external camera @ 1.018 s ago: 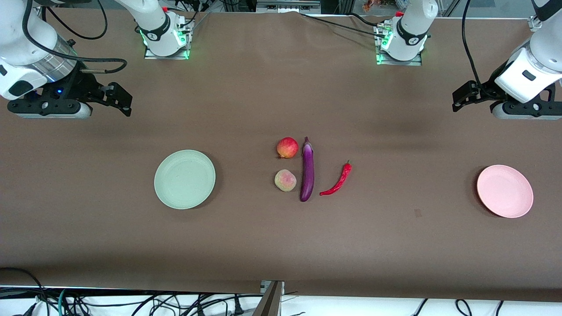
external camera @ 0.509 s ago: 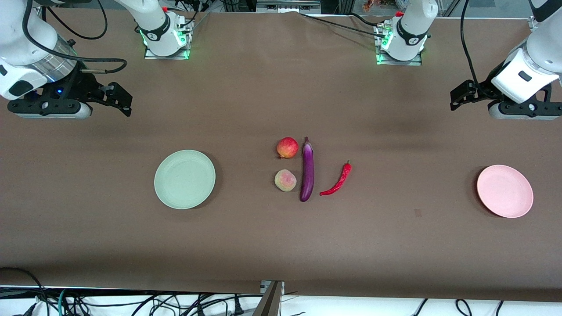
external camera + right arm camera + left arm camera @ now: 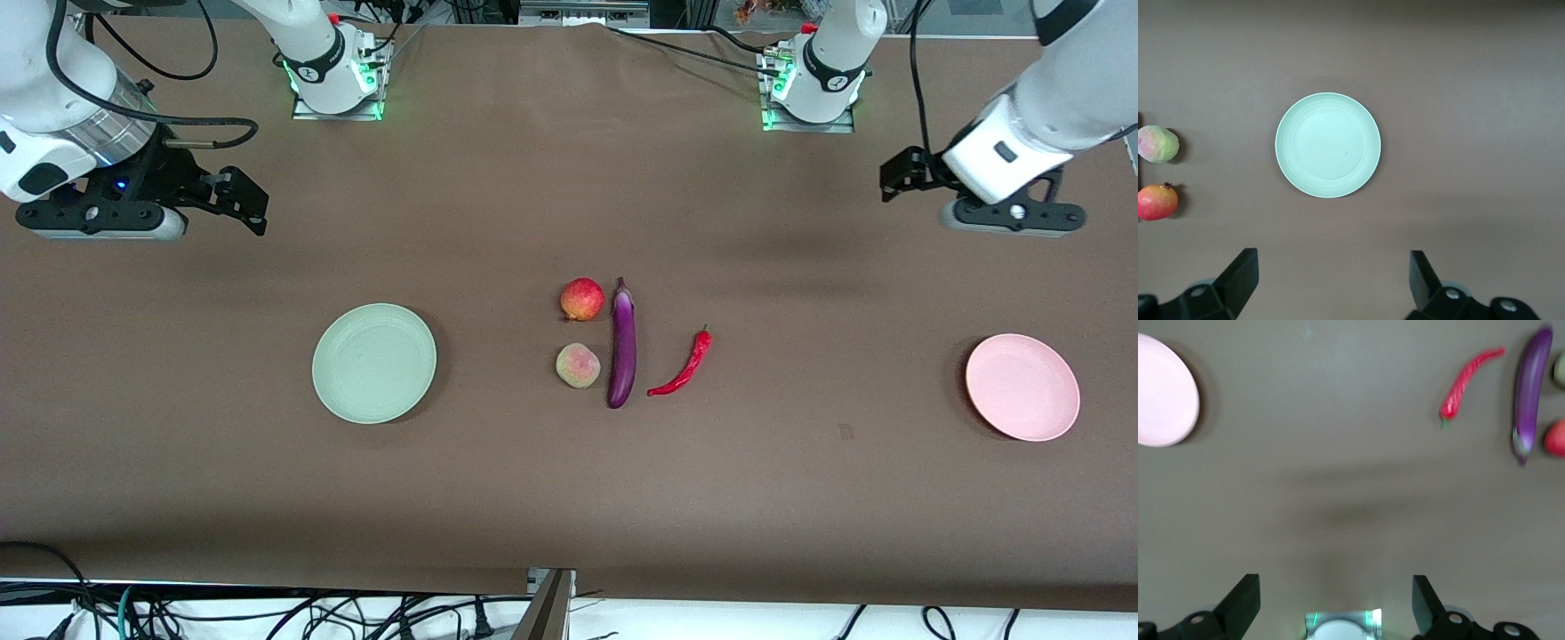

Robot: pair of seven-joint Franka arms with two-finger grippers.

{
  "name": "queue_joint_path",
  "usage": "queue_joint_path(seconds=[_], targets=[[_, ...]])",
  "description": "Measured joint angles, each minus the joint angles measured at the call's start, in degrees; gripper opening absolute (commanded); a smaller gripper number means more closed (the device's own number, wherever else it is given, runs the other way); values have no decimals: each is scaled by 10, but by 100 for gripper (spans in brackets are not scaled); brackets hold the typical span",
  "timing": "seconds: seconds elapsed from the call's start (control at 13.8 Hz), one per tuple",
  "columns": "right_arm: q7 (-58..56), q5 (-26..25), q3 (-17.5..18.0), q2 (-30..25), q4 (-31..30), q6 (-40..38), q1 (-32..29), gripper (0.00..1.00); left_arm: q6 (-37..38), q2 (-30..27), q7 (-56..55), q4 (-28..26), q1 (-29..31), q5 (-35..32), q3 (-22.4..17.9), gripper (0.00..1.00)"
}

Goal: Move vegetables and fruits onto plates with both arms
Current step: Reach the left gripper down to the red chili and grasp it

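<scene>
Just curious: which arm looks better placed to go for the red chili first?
Probably the left. The chili lies on the left arm's side of the eggplant, and the open left gripper already sees it.

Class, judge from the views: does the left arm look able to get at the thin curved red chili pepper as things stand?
Probably yes. The left gripper is open over bare table, and the thin curved red chili pepper lies alone, apart from the long purple eggplant, with nothing over it.
</scene>
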State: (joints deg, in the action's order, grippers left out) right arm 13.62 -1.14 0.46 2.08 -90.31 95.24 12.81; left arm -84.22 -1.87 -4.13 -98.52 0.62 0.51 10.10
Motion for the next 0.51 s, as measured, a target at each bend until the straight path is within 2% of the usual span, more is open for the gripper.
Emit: queue_joint_path(seconds=[0.29,0.51], targets=[[0,0,0,0,0,0,0,100,-14,49,0,0,-1,0,39,100],[0,0,0,0,0,0,0,100,-112,131,0,-1,-12,0,53,100]])
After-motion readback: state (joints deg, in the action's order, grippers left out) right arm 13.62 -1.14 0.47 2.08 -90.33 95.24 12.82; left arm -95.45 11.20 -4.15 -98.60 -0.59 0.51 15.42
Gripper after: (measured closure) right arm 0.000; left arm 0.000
